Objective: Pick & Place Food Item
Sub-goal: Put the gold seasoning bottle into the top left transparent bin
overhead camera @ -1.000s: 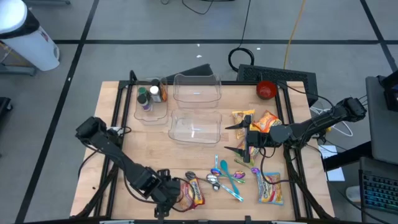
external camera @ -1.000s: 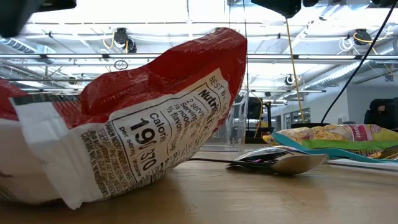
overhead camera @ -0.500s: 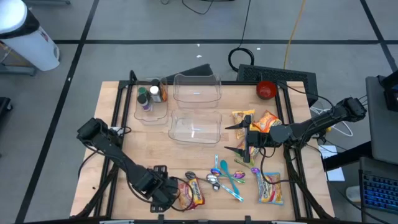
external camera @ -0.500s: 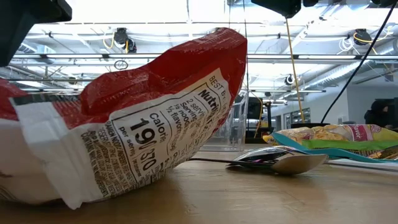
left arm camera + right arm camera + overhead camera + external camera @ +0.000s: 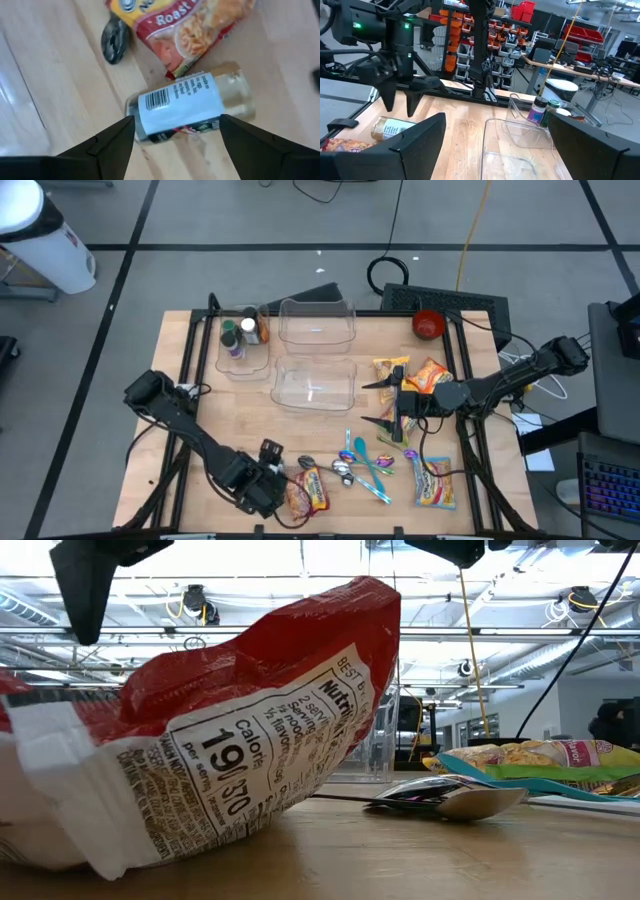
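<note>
Pale wooden planks form the desk, framed by a black metal rail, with grey floor all round it. Its left half is mostly bare wood; the front edge is crowded. The left hand hangs near that front edge, fingers spread, over a small clear glass jar with a white barcode label that lies on its side. In the left wrist view the two dark fingers stand either side of the jar, not gripping it. Just beside the jar lies a red noodle packet printed with "Roast"; in the low view its crumpled red and white back fills the near ground. Mostly shiny metal spoons lie next to it, towards the middle. Two empty clear plastic tubs sit at the centre and back, with a third holding small bottles. The right hand waits spread open above orange snack packets, right of centre.
</note>
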